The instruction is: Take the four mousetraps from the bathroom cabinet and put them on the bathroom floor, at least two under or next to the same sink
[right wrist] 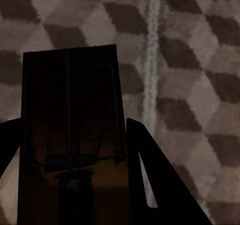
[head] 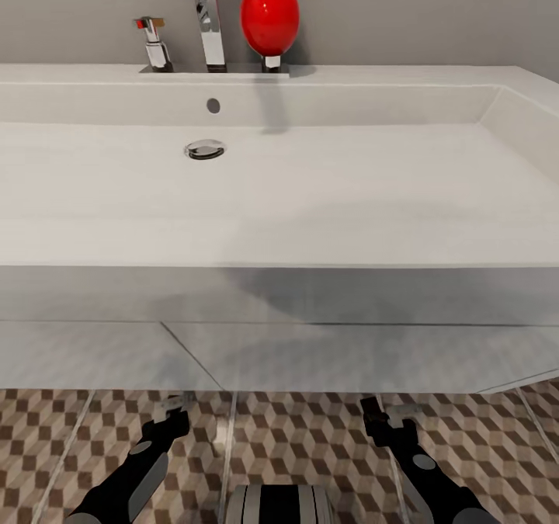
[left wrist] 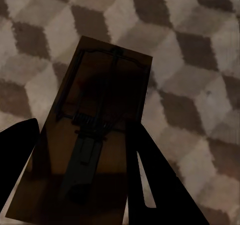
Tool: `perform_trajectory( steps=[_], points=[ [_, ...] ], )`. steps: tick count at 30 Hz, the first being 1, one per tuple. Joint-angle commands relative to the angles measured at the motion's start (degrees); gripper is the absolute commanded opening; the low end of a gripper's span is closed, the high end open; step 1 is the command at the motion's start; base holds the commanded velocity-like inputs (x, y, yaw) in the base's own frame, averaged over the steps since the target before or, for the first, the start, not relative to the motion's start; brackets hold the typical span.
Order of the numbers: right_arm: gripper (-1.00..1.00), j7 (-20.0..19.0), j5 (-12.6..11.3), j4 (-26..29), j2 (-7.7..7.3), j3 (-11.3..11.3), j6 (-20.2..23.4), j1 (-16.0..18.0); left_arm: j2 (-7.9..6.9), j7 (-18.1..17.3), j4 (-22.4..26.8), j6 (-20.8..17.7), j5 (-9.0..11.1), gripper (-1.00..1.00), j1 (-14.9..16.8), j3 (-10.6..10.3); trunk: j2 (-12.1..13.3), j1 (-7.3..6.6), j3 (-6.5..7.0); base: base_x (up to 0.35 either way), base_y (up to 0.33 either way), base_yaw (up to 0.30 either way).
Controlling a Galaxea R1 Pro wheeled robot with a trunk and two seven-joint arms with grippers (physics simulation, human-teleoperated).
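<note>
A brown wooden mousetrap (left wrist: 97, 130) with dark wire parts sits between the dark fingers (left wrist: 160, 185) of my left gripper (head: 172, 425), which is shut on it just above the cube-pattern bathroom floor (left wrist: 200, 60). My right gripper (head: 379, 425) is shut on a second mousetrap (right wrist: 70, 125), whose spring faces the camera, with a finger (right wrist: 160, 185) along its edge and a grout line beside it. Both grippers hang low over the floor (head: 310, 442) in front of the white vanity. The wide white bathroom sink (head: 310, 190) lies above them. The cabinet is out of view.
A chrome block faucet (head: 208, 19), a small chrome tap (head: 155, 43) and a red egg-shaped object (head: 269, 13) stand on the sink's back ledge against a grey wall. The white vanity front (head: 279, 330) overhangs the floor. My base (head: 281, 504) shows at the bottom.
</note>
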State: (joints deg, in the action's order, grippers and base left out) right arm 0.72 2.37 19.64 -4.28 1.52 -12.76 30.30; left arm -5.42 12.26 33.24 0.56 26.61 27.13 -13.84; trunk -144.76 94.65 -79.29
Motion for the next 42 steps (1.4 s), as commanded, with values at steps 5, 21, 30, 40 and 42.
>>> perform_trajectory(
  steps=[5,21,30,40,42],
  points=[
    [-1.00,-0.05,0.01,-0.04,-0.03,0.14,-0.24,0.03,-0.25,0.48,0.07,0.21,0.54,-1.00,0.03,-0.41,-0.02,-0.01,-0.04,0.000,0.000,0.000],
    [-1.00,-0.29,-0.10,3.53,0.87,-0.03,-0.07,0.03,0.57,0.42,-2.05,0.54,0.67,-1.00,0.03,-0.24,-0.02,-0.01,-0.04,0.000,0.000,0.000],
    [-1.00,0.35,-0.27,3.63,1.85,0.13,1.62,0.86,0.81,-0.18,-2.39,0.17,0.81,-1.00,0.39,-0.52,-0.02,-0.01,-0.04,0.000,0.000,0.000],
    [-1.00,0.42,-0.06,3.49,1.91,-0.02,7.92,3.93,1.25,-0.17,-1.90,-0.36,-1.24,-1.00,5.58,-0.70,-0.02,-0.01,-0.04,0.000,0.000,0.000],
    [-1.00,0.42,-0.04,3.52,1.91,-0.03,7.98,3.96,1.41,-0.25,-2.20,-0.34,-3.10,-1.00,5.78,-0.63,-0.02,-0.01,-0.04,0.000,0.000,0.000]
  ],
)
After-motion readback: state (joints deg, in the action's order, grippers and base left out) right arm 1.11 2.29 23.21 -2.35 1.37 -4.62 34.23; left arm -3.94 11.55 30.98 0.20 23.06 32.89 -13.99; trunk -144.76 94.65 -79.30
